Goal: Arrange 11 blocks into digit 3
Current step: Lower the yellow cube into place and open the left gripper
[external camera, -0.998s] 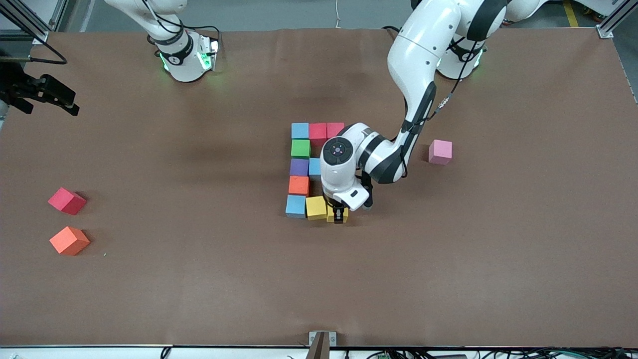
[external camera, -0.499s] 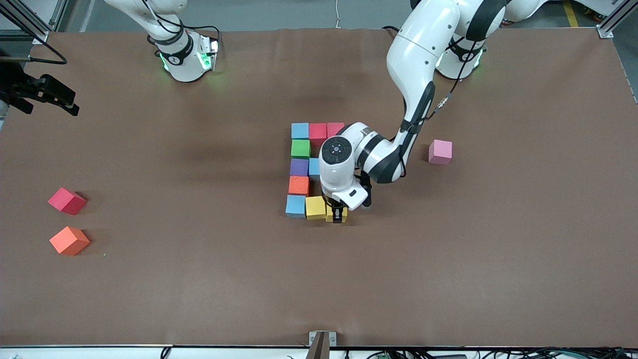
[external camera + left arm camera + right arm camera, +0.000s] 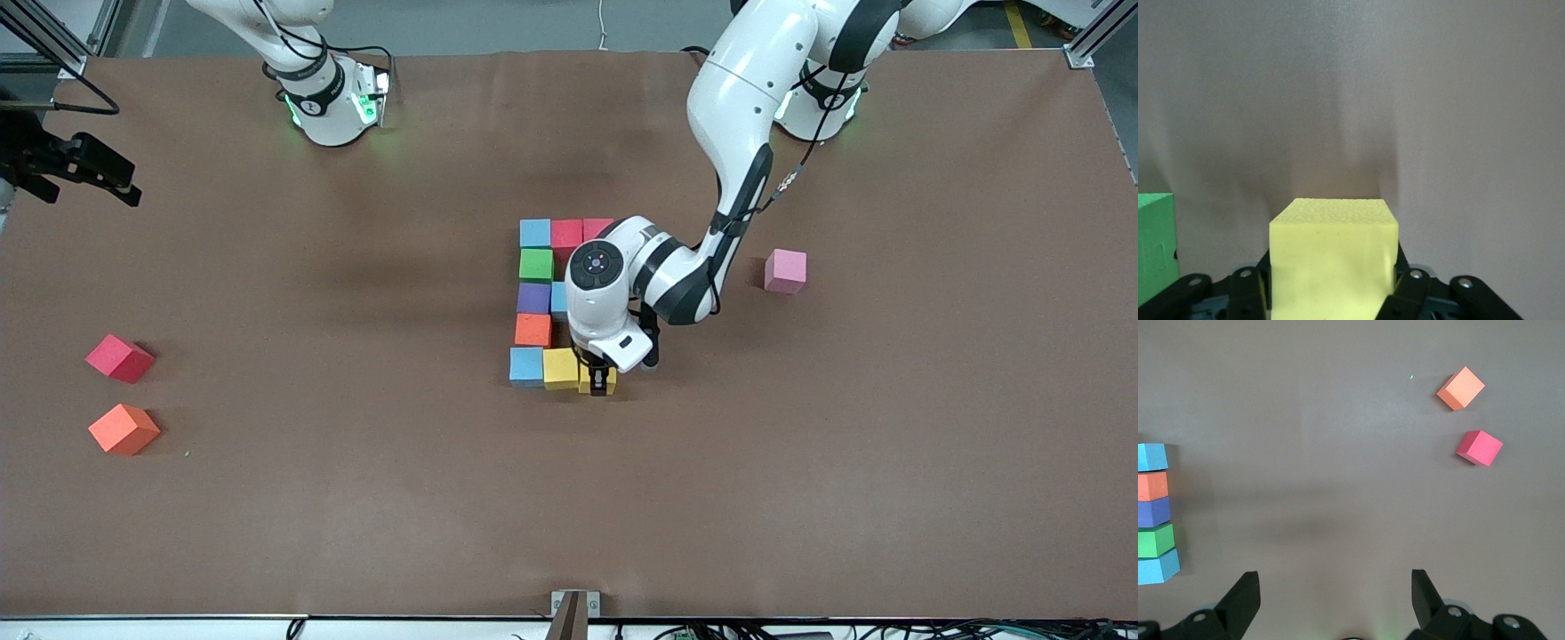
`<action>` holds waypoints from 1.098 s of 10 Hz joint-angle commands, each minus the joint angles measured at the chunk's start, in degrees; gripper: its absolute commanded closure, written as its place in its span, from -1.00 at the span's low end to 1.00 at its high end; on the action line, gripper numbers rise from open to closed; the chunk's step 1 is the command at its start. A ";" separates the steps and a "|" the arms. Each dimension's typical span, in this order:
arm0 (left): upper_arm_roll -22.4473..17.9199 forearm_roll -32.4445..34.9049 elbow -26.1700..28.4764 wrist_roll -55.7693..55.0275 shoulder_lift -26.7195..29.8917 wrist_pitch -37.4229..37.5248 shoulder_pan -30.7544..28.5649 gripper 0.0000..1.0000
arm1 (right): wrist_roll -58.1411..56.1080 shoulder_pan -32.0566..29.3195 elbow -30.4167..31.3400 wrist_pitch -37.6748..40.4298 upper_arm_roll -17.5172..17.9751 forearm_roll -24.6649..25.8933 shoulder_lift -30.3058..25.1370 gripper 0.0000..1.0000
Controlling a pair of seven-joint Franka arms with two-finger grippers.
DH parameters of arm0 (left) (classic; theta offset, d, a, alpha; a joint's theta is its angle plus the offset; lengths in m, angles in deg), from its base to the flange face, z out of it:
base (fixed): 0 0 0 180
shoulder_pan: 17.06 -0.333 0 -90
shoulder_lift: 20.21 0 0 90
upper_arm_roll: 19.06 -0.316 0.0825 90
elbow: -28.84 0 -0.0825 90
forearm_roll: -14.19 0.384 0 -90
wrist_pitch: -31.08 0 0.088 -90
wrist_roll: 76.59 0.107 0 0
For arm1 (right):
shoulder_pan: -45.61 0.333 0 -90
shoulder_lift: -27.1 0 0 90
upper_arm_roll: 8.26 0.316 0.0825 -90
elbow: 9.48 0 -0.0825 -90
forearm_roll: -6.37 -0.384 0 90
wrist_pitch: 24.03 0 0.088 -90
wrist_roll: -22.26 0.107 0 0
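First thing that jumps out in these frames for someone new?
The tight figure of coloured cubes at mid-table, with the left gripper down at its row nearest the front camera, around a yellow cube beside another yellow cube. Next, the stray red cube and orange cube toward the right arm's end, and a lone pink cube toward the left arm's end.

Even overhead light, soft shadows under arms, left wrist view hazy

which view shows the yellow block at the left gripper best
The left wrist view: the yellow block fills the space between the left gripper's fingers. The front view shows only a sliver under the wrist. The right wrist view misses it.
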 commanded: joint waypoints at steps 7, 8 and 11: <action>-0.51 1.05 -1.01 0.49 6.06 4.50 -0.28 -1.00 | -0.55 -0.07 0.24 0.01 0.19 0.09 -0.53 -1.00; -0.60 1.05 -0.93 2.76 8.69 6.69 -1.94 -1.00 | -0.63 -0.07 0.24 0.01 0.19 0.09 -0.53 -1.00; -0.60 1.31 0.04 9.00 17.48 9.69 -10.45 -1.00 | -0.55 -0.15 0.24 0.10 0.19 0.09 -0.53 -1.00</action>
